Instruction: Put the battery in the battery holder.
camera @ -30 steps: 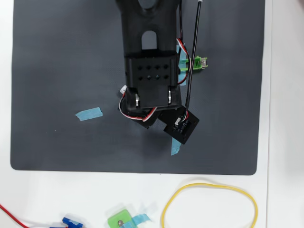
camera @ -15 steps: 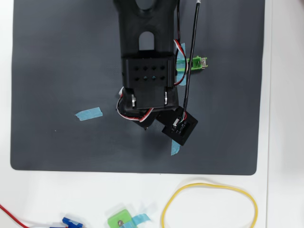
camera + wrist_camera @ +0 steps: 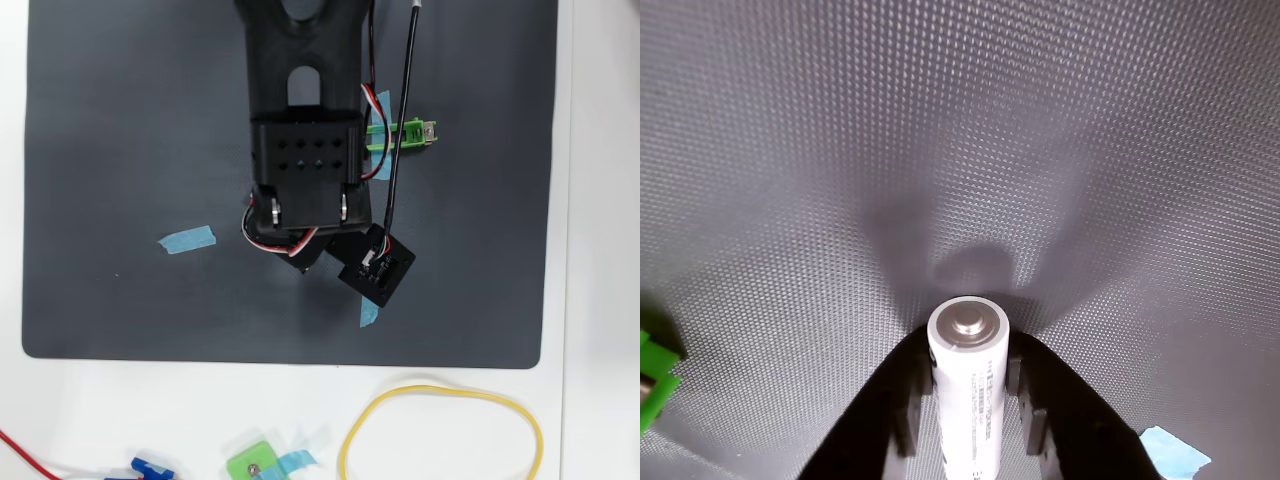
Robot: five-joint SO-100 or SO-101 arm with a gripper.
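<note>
In the wrist view the white battery (image 3: pixel 968 400) stands between the two black fingers of my gripper (image 3: pixel 967 362), silver end cap facing the camera, held just above the dark mat. My gripper is shut on it. A bit of the green battery holder (image 3: pixel 652 385) shows at that view's left edge. In the overhead view the battery holder (image 3: pixel 408 132) lies on the mat right of the arm, its left part covered by the arm and cables. There the gripper (image 3: pixel 304 257) is mostly under the arm and the battery is hidden.
Blue tape strips (image 3: pixel 187 239) (image 3: pixel 368 312) lie on the black mat (image 3: pixel 120 120). Below the mat, on the white table, are a yellow loop (image 3: pixel 440 432), a squarish green piece (image 3: pixel 250 463), a blue part (image 3: pixel 150 467) and a red wire (image 3: pixel 25 452).
The arm has shifted slightly left in the overhead view, uncovering more of the battery holder.
</note>
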